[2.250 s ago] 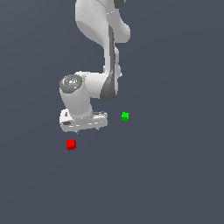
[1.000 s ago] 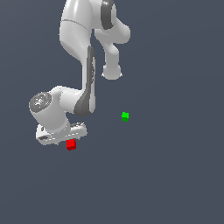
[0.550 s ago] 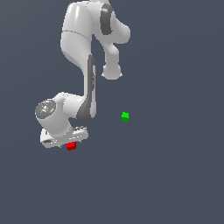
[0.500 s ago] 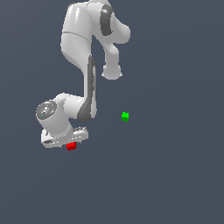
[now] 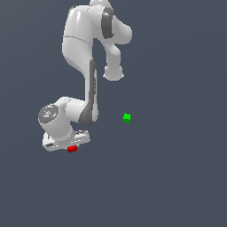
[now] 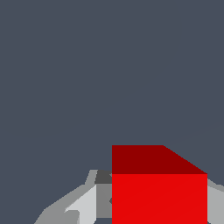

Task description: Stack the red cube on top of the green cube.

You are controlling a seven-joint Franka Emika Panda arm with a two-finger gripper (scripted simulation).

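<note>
The red cube lies on the dark floor at the exterior view's lower left, only its front edge showing under my white gripper, which is low over it. In the wrist view the red cube fills the space between the two grey fingers, whose inner faces meet its sides, so the gripper is shut on it. The green cube sits alone on the floor, well off to the exterior view's right and a little farther back.
My white arm rises behind the gripper and arches over the scene. Nothing else stands on the plain dark grey floor.
The gripper swung from near the green cube to the exterior view's left, came down over the red cube, and has hardly moved in the last half second.
</note>
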